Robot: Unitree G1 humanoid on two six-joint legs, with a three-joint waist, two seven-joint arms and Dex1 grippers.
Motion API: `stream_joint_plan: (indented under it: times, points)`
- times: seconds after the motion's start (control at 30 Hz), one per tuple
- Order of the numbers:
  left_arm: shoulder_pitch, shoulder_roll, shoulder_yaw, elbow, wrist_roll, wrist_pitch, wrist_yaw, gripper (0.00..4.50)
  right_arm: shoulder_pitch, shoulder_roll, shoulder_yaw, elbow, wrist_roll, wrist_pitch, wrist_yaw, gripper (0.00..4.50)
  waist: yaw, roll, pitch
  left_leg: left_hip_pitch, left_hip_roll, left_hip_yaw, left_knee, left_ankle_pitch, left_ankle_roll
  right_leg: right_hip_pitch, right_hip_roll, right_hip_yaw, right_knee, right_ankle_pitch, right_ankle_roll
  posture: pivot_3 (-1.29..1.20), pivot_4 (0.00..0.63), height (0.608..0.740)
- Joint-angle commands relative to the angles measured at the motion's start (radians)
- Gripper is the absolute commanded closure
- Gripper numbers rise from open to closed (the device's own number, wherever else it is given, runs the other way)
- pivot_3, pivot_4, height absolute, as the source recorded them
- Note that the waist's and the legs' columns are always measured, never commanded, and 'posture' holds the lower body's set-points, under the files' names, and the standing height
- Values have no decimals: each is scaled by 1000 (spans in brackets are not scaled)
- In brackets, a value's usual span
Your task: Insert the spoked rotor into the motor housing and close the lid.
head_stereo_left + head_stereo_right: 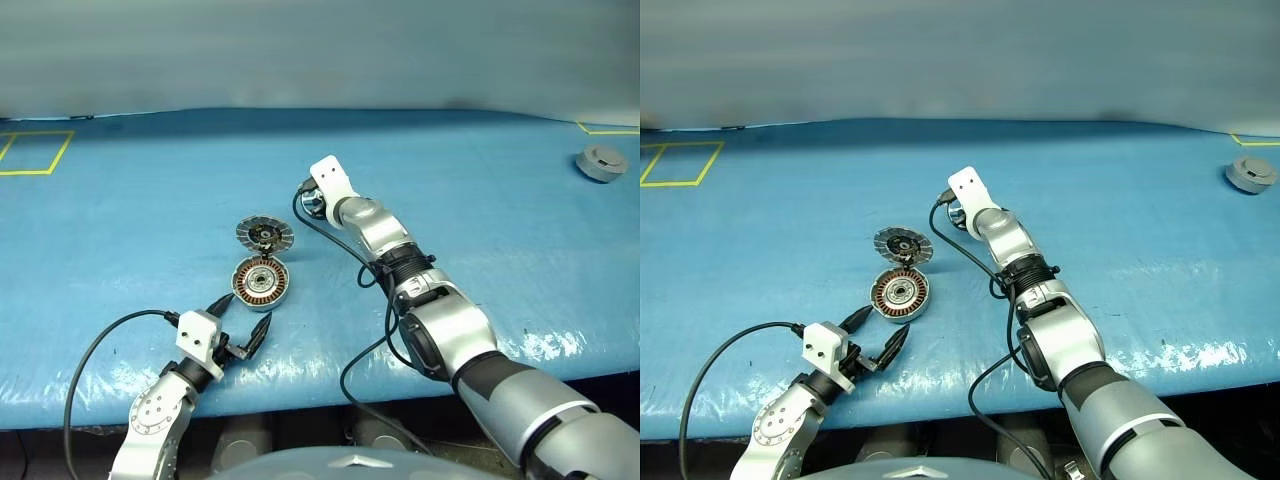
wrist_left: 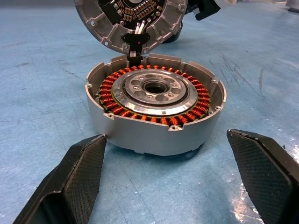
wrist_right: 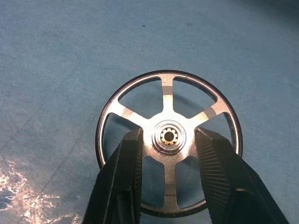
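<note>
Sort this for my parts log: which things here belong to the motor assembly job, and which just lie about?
Job:
spoked rotor, between the right gripper fingers
motor housing
lid
left gripper, open by the housing

Lying about:
grey round part, far right
yellow tape square

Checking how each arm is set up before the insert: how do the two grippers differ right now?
The left gripper stands wide open, nothing between its fingers; the right gripper's fingers sit close on either side of the rotor's hub. The left waits just short of the housing near the table's front edge; the right reaches farther out, past the lid. Both have black ribbed fingers over the blue table.
</note>
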Motion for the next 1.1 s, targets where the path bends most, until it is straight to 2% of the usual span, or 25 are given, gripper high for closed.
stream_joint_plan:
  times: [0.03,0.17,0.3,0.53,0.7,0.9,1.1]
  points:
    - [-3,-3,4,-16,7,-19,5,0,9,-5,8,17,-12,9,7,3169,0,0,0,0,0,0,0,0,0,0,0,0,0,0,0,0,150,740]
    - [-7,-1,6,-12,7,-18,2,0,27,-31,25,-16,-24,18,30,3169,1,1,0,0,0,0,0,0,0,0,0,0,0,0,0,0,150,740]
    - [-9,3,7,-9,5,-17,-4,0,66,-94,37,-143,-27,64,89,3169,6,1,-1,0,0,0,0,0,0,0,0,0,0,0,0,0,150,740]
    - [-14,13,4,-5,1,-8,-17,0,203,-235,49,-492,-16,237,207,3169,6,1,0,-1,0,0,0,0,0,0,0,0,-1,0,1,0,150,740]
    - [-15,17,3,-4,1,-8,-26,0,373,-373,85,-842,8,406,338,3169,5,2,0,-1,0,0,-1,0,0,0,0,0,-1,0,1,0,150,740]
    - [-14,26,11,-7,-4,-1,-37,0,568,-555,113,-1321,174,625,545,3169,9,2,0,-1,0,-1,0,0,1,0,0,0,-2,0,1,0,150,740]
    - [-17,33,17,-9,-8,5,-42,0,628,-593,90,-1606,367,746,623,3169,11,1,0,-2,1,-1,2,0,1,0,0,-1,-2,-3,5,0,150,740]
